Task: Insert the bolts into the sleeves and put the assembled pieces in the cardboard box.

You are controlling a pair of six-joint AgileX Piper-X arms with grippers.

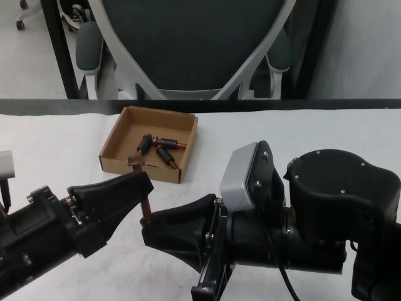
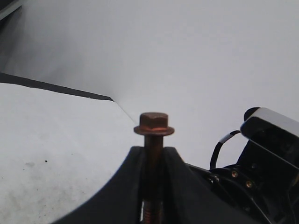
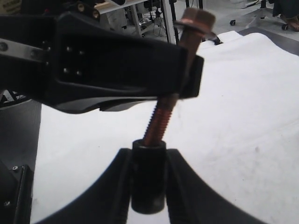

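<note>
1. Closest to the high camera is the right arm's bulky black wrist, which sits on the near side of the cardboard box (image 1: 186, 150).
2. Its right gripper (image 3: 148, 151) is clamped on a black sleeve (image 3: 148, 179). One finger presses each side, and the sleeve stands upright with its open end facing up.
3. From the other side, the left gripper (image 2: 153, 156) is closed tight on the shank of a copper-coloured bolt (image 2: 153, 125). The hexagonal flanged head stands clear above the fingertips.
4. The bolt leans slightly, head uppermost. Its threaded end is at the mouth of the sleeve, but I cannot tell how far it has gone in.
5. The two grippers meet tip to tip just in front of the box's near wall. They sit a little towards the left arm's side of the box and are held up off the white cloth (image 1: 313, 135) covering the bench.
6. In the high view the bolt head overlaps the box's near wall.
7. Inside the box, three assembled pieces lie close together on the floor. Each has a black sleeve with a copper bolt through it.
8. Beyond the box's far wall, past the edge of the bench, stands a dark office chair (image 1: 188, 37).
</note>
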